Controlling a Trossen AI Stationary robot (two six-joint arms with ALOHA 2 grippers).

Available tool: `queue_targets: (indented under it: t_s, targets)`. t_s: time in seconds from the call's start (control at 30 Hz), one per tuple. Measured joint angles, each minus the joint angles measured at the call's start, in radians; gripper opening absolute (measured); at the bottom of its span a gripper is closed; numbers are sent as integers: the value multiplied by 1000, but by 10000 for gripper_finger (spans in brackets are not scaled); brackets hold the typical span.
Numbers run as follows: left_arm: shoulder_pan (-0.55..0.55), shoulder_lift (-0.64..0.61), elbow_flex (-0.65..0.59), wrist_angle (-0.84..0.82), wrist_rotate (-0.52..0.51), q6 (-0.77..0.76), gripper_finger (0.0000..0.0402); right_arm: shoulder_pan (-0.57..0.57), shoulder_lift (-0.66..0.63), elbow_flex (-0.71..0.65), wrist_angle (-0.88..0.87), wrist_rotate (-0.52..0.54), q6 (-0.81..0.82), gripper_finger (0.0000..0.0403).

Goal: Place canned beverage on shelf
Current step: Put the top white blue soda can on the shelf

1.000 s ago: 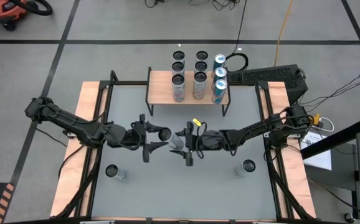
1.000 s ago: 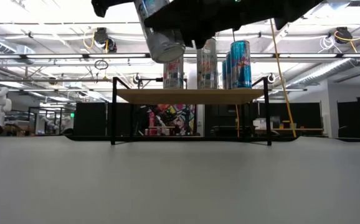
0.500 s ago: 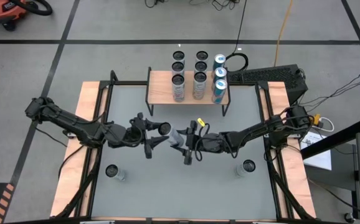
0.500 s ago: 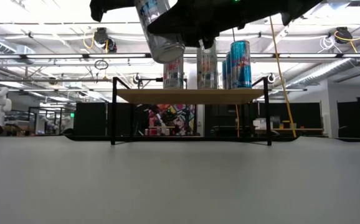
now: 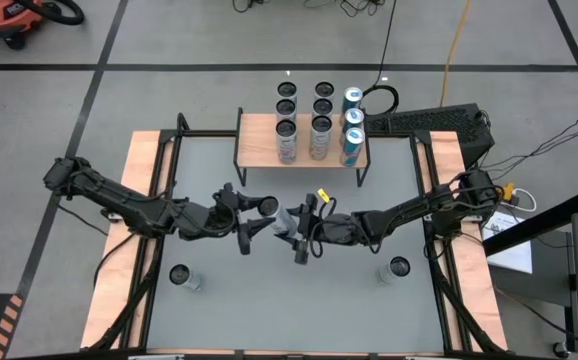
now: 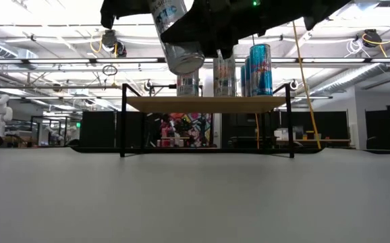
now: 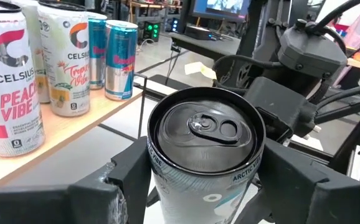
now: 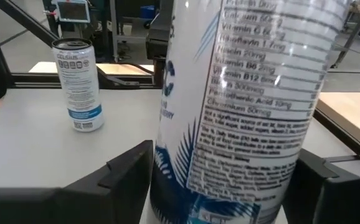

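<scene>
Seemingly this is a mid-air handover, well short of the shelf (image 5: 259, 137). The beverage can (image 5: 275, 212) hangs tilted above the middle of the bench (image 5: 299, 300), between the two arms. The left pincer (image 5: 258, 219) pinches it just below its lid. The right pincer (image 5: 295, 229) has the can's body set between its jaws, but whether it has clamped down yet I cannot tell. Next, the right arm would need a firm hold before the left lets go. Then the can has to be turned upright and carried to the bare left end of the plank, since the right half is already crowded with standing cans (image 5: 319, 135). Two more cans wait on the bench, one near the left side (image 5: 181, 276) and one near the right (image 5: 397, 268). Compared with a second ago, the left arm has barely moved, and from table height the can sits slightly further right.
</scene>
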Motion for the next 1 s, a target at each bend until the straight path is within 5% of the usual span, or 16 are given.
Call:
queue_targets:
  t_s: [0.37,0.5,0.77,1.0]
  targets:
    - [-6,0,0,-6,-11,-11,237,-8,0,0,0,3,27,190]
    - [-10,-1,1,-4,20,69,270,-7,0,0,4,-1,20,186]
    - [-15,-2,3,0,53,199,357,-31,2,-2,100,-190,30,186]
    - [-15,-33,3,-5,100,256,353,-55,2,-2,138,-248,10,187]
